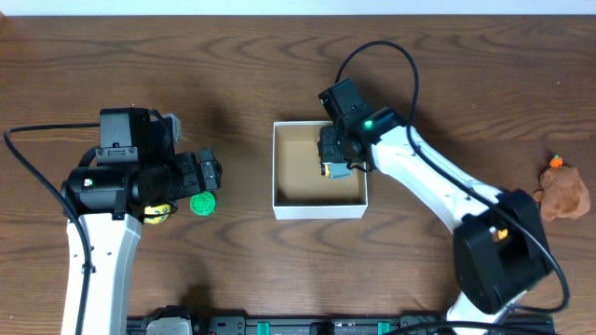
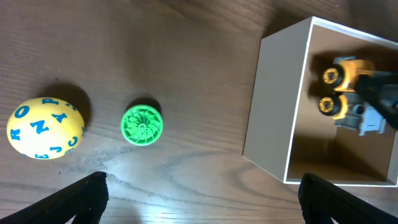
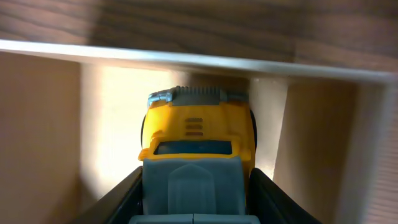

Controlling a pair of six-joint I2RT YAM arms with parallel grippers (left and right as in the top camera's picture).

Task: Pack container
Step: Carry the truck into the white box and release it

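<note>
One-handed for now — clamping the right gripper [image 1: 335, 160] on the toy truck [image 3: 199, 134], holding it inside the box [image 1: 317, 210] at its right side, nose toward a wall; hovering the left gripper [image 2: 202, 193], fingers wide apart, near the green disc [image 2: 142, 126] and ball [image 2: 45, 129] — left of the box.

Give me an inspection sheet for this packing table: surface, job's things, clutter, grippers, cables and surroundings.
Surface: brown wooden table.
Job's things: white-walled container near the middle; yellow toy truck inside its walls, toward the right side.
Clutter: lettered yellow ball and green disc left of the container; brown plush toy at the right edge.
Grippers: left gripper open over the table near the green disc; right gripper closed on the truck.
Cables: black cable loops off the left arm, another off the right.
Surroundings: black rail with green connectors along the near edge; pale strip past the far edge.
</note>
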